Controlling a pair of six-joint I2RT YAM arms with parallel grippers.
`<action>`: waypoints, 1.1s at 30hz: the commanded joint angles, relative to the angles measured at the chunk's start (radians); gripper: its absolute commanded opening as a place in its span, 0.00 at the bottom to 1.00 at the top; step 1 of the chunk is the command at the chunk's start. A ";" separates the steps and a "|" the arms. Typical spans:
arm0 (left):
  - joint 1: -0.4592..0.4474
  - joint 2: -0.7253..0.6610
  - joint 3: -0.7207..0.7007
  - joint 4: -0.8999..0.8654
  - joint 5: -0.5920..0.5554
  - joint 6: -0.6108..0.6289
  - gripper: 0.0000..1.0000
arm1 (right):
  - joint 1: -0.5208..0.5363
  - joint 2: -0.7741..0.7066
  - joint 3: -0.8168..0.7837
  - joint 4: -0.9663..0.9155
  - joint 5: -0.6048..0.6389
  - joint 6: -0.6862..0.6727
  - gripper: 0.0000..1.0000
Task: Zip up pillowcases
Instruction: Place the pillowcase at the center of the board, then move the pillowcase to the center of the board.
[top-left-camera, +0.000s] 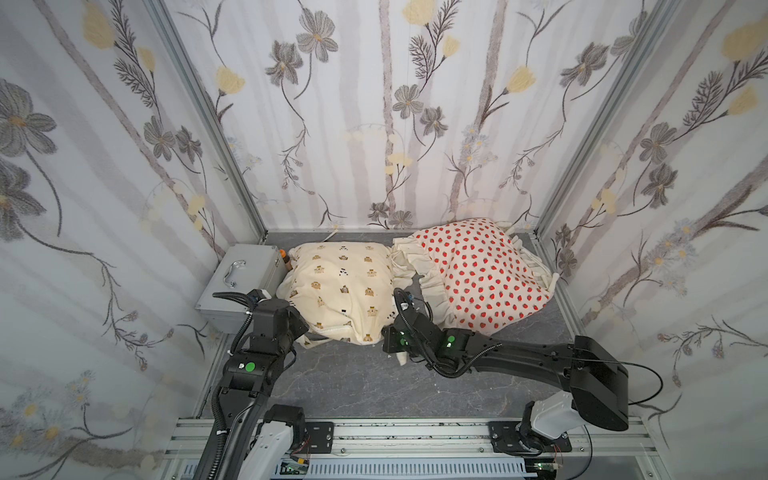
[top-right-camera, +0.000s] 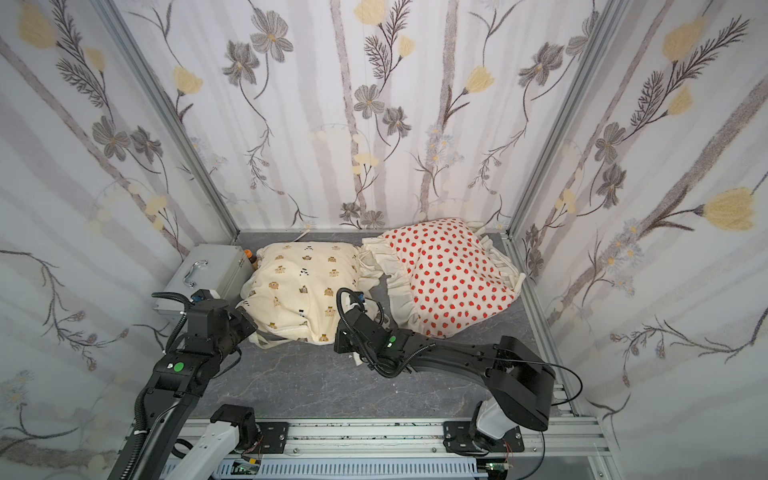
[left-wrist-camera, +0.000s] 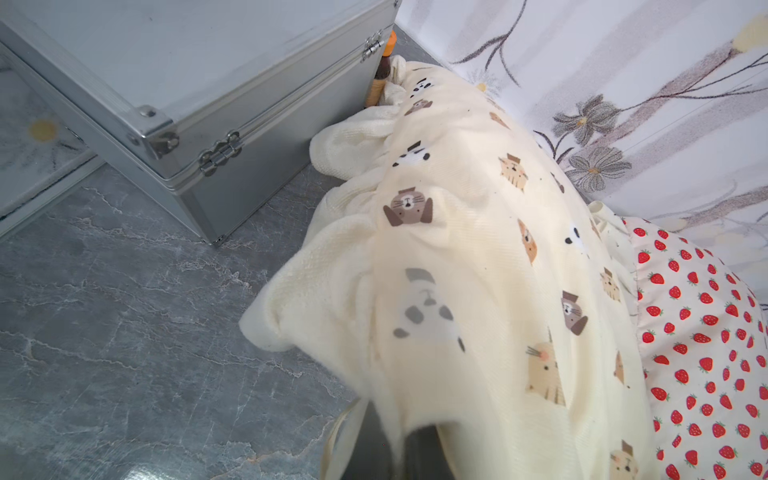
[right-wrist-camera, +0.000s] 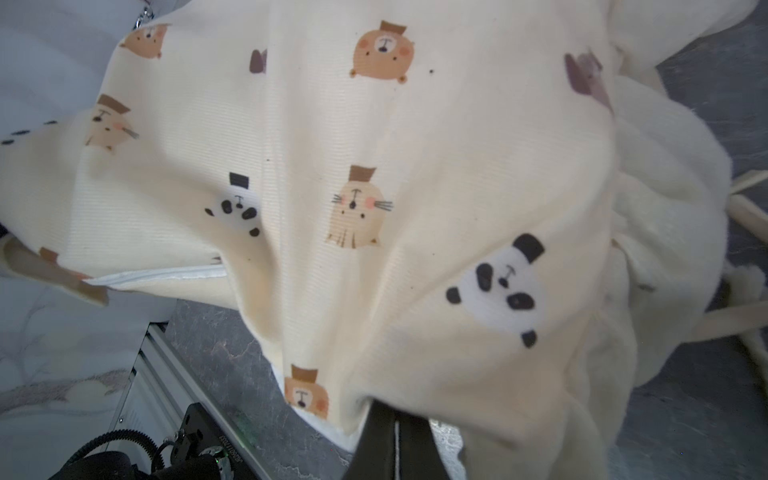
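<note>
Pillowcase (top-left-camera: 336, 286) of cream bear-and-panda print, puffy, both jaws clamped on its near edge.

A grey marble-patterned tabletop (top-left-camera: 353, 386) was occupied along its rear. A silver metal case with a handle (top-left-camera: 243, 282) was set at the left. A cream ruffle-edged pillowcase printed with bears and pandas (top-left-camera: 340, 286) was laid just beside it, touching a white ruffle-edged pillowcase printed with red strawberries (top-left-camera: 482, 274).
</note>
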 joint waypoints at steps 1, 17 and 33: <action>0.024 0.009 -0.007 0.043 0.000 0.018 0.00 | 0.021 0.081 0.058 0.115 -0.074 0.023 0.00; 0.048 -0.180 -0.020 -0.024 -0.016 -0.030 0.54 | 0.011 0.056 0.046 0.119 -0.071 -0.051 0.36; 0.038 -0.057 0.162 -0.104 0.208 0.041 0.82 | -0.098 -0.312 -0.187 0.049 -0.010 -0.069 0.80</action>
